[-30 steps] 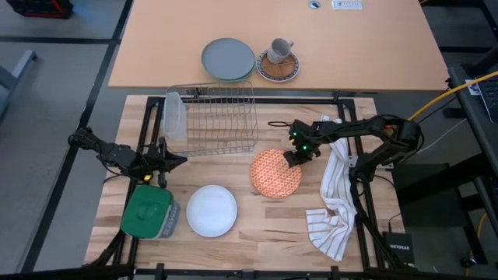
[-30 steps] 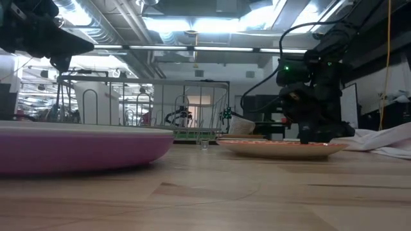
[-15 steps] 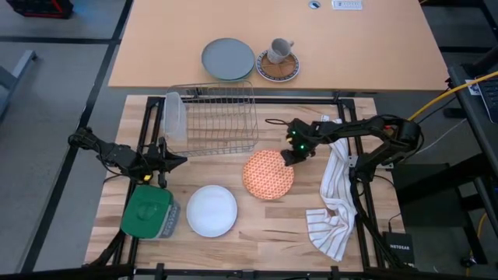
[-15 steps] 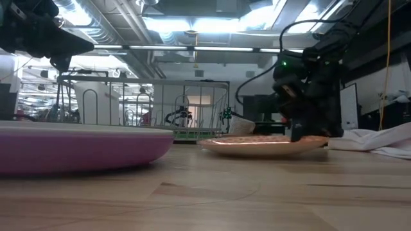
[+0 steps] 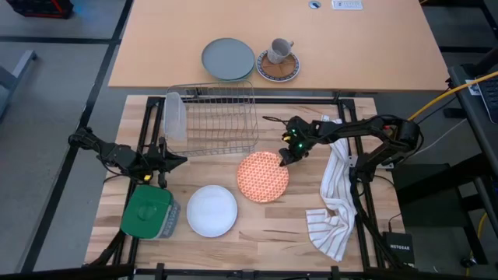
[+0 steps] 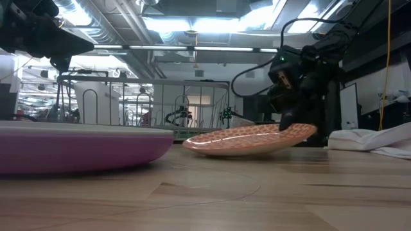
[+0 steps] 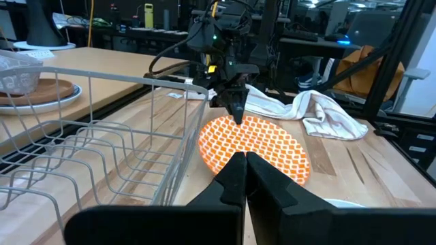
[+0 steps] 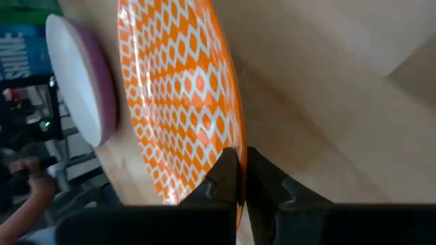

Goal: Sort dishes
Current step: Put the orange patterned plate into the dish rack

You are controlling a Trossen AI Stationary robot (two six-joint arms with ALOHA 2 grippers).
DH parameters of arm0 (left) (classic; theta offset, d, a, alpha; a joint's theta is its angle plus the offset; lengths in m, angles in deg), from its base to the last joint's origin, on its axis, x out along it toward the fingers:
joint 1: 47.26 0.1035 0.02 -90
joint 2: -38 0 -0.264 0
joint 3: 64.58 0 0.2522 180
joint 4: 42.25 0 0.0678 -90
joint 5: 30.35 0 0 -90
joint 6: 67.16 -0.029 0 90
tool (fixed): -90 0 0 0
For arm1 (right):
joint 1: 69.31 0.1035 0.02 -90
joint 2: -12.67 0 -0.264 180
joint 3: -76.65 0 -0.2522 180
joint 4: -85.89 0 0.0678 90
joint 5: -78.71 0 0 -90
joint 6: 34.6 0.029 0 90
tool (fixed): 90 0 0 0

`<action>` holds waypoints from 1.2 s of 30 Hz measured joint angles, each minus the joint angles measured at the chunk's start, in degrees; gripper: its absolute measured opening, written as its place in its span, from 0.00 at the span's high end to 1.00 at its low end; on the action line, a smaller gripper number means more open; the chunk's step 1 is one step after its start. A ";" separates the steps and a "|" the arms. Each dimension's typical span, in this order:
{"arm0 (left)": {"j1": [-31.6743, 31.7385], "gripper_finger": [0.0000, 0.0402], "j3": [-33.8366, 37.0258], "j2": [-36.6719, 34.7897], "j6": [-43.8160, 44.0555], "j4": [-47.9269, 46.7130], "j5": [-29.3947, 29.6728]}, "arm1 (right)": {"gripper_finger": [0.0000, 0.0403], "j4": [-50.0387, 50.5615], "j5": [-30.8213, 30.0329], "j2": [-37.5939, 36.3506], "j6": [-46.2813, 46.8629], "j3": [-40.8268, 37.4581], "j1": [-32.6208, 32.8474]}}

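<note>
The orange-red patterned plate (image 5: pixel 263 176) sits tilted on the wooden table, in front of the wire dish rack (image 5: pixel 214 120). My right gripper (image 5: pixel 285 158) is shut on the plate's far right rim. A second plate (image 5: pixel 212 210), white on top and purple at its side (image 6: pixel 77 151), lies flat near the table's front. My left gripper (image 5: pixel 177 162) hangs shut and empty to the rack's left, above a green container (image 5: pixel 146 212). My right gripper pinches the orange-red plate's rim (image 8: pixel 228 139) between its two fingers, at the plate's far right edge (image 5: pixel 278 162). The fingers slant down from the table's right. The held rim (image 6: pixel 302 131) is raised, and the opposite edge (image 6: pixel 192 145) rests on the table.
A striped white towel (image 5: pixel 334 202) lies draped at the table's right. On the farther tan table stand a grey-blue plate (image 5: pixel 228 58) and a cup on a brown-centred saucer (image 5: pixel 278 64). Bare wood shows between the two plates and the rack.
My right gripper has shut on the orange-red plate's rim and moved toward the table's left and a little up. The plate has slid left with it, and its right rim has lifted off the table, so it now sits tilted.
</note>
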 joint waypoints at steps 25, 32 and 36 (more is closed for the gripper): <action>0.02 1.00 0.00 0.00 0.00 0.00 0.00 | 0.97 -4.81 14.86 -0.56 1.51 0.06 0.03; 0.00 1.00 0.00 -0.02 -0.38 0.02 0.00 | 0.97 -5.80 15.09 -4.44 1.59 2.24 3.37; 0.02 1.00 0.00 0.00 -0.39 0.02 0.00 | 0.97 -5.46 12.62 -6.53 1.47 5.88 6.40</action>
